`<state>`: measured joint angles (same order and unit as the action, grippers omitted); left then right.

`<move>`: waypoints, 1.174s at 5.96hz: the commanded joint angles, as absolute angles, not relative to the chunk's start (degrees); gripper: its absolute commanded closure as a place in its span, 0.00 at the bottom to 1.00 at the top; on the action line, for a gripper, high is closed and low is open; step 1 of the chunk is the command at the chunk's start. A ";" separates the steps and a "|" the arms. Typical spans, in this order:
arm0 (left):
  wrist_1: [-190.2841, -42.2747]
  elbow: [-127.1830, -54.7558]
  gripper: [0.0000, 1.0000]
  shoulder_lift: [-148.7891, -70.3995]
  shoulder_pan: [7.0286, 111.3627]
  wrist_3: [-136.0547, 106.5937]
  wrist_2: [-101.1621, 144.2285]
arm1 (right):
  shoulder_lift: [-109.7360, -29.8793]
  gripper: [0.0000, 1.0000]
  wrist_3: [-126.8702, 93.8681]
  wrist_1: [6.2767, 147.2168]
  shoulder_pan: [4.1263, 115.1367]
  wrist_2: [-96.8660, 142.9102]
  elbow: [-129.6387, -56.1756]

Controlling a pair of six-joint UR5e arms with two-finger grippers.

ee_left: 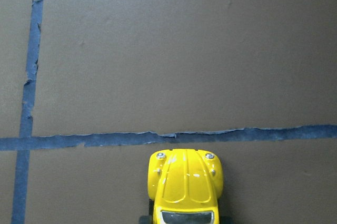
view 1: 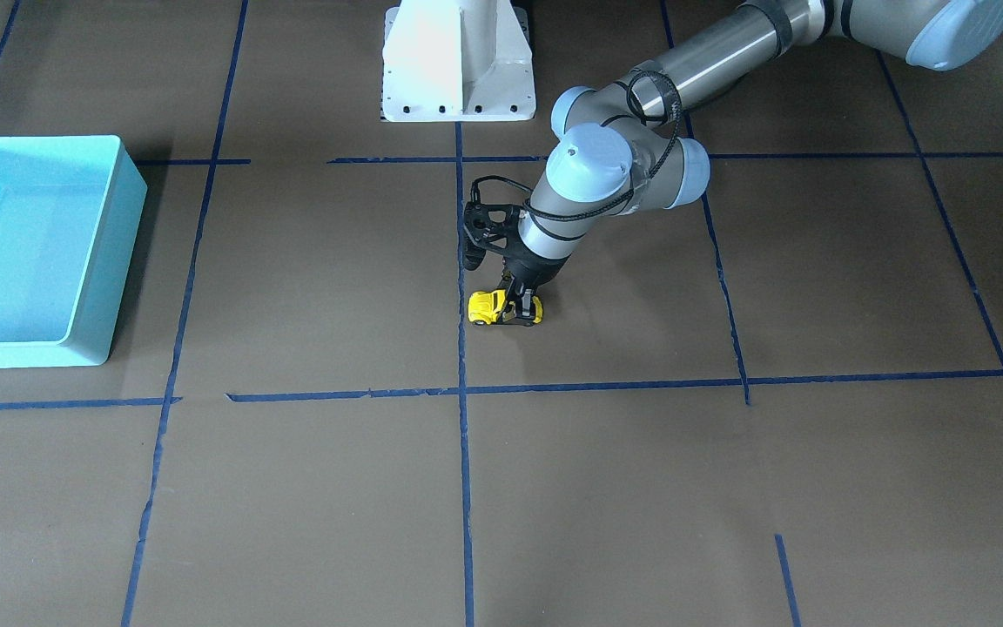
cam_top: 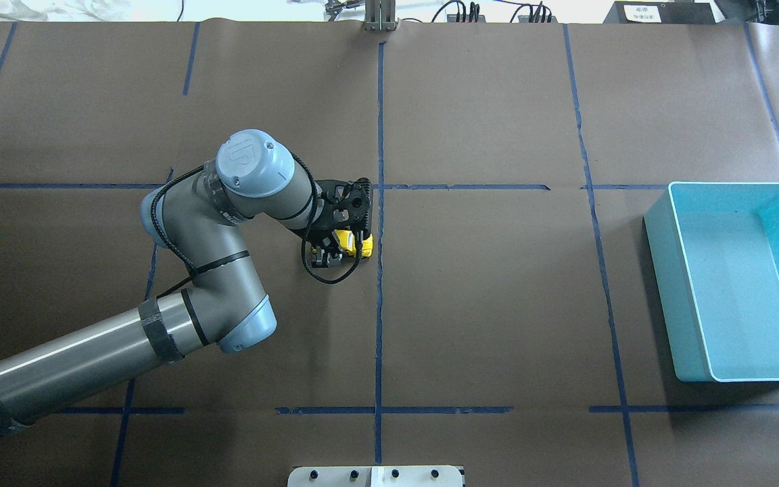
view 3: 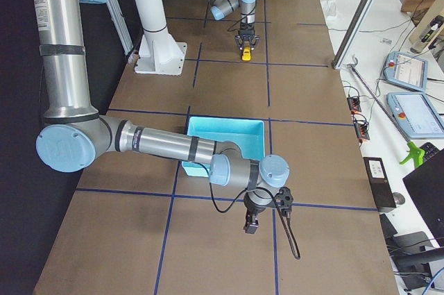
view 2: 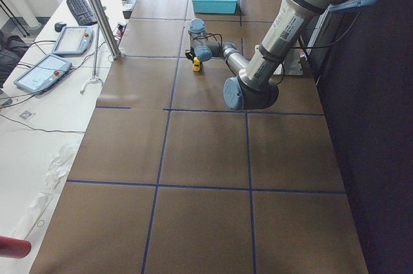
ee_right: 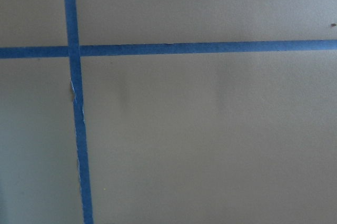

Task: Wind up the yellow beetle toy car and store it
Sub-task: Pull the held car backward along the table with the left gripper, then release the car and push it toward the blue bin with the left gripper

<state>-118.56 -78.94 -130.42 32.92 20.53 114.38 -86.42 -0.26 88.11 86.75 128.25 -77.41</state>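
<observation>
**Left hand on car at frame centre**

We find the car [view 1: 486,306] standing on its wheels on the desk [view 1: 728,488], at the middle of the front-facing frame and just right of a vertical tape line [view 1: 461,366]. The left hand [view 1: 521,312] reaches down onto it from above. Its fingers are clamped on the car's rear half, one on each side, and the nose sticks out toward frame left. In the left wrist view the yellow bonnet sits at bottom centre, pointing at a horizontal tape strip just above it.

The bin [view 1: 118,252] lies at the left edge of the front-facing frame, open side up and well apart from the car.

The right hand [view 3: 250,224] appears only in the right side view, at lower centre, over the desk and near the bin. We cannot tell whether its fingers are apart or together. Its wrist view shows only desk surface and two crossed tape lines.
</observation>
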 commanded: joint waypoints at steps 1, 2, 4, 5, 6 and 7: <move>-119.62 -81.12 0.99 -127.19 34.09 20.57 117.48 | -86.40 0.00 -0.35 88.07 86.75 128.32 -77.78; -119.62 -82.52 0.97 -125.18 34.97 20.83 118.55 | -86.40 0.00 -0.35 88.07 86.75 128.32 -77.78; -122.14 -84.02 0.86 -121.83 35.68 21.09 118.65 | -86.40 0.00 -0.35 88.07 86.75 128.41 -77.78; -122.17 -84.28 0.01 -121.47 35.77 21.01 118.91 | -86.40 0.00 -0.35 88.07 86.75 128.41 -77.78; -123.13 -84.72 0.00 -120.59 35.95 21.01 118.92 | -86.40 0.00 -0.35 88.07 86.75 128.41 -77.78; -123.48 -85.42 0.00 -120.15 36.03 21.01 118.92 | -86.40 0.00 -0.35 88.07 86.75 128.41 -77.78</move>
